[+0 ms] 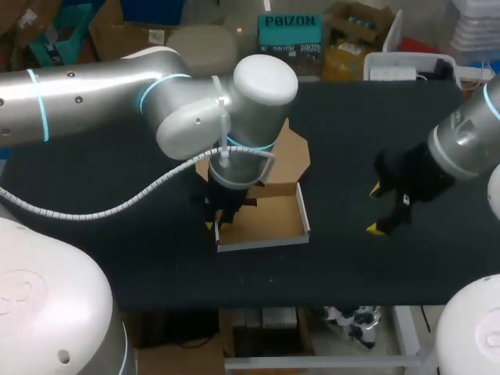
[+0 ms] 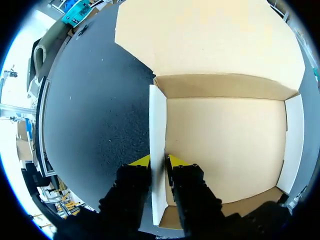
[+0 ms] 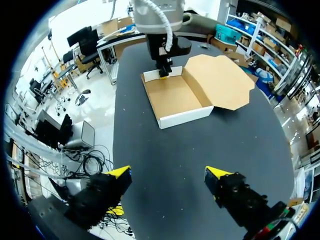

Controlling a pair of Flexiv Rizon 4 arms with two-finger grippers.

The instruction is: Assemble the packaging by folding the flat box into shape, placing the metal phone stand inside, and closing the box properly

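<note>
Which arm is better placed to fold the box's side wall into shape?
Left: the left gripper pinches the cardboard box by its side wall; the right gripper hangs open over the table, apart from it.

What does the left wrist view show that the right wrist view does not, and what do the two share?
Only the left wrist view: the left gripper close up, pinching the white side wall of the box from inside and outside. Only the right wrist view: the right gripper, open and empty over the black table, and the whole outline of the lid flap. Both: the open box, empty, with its lid flap folded back.
</note>
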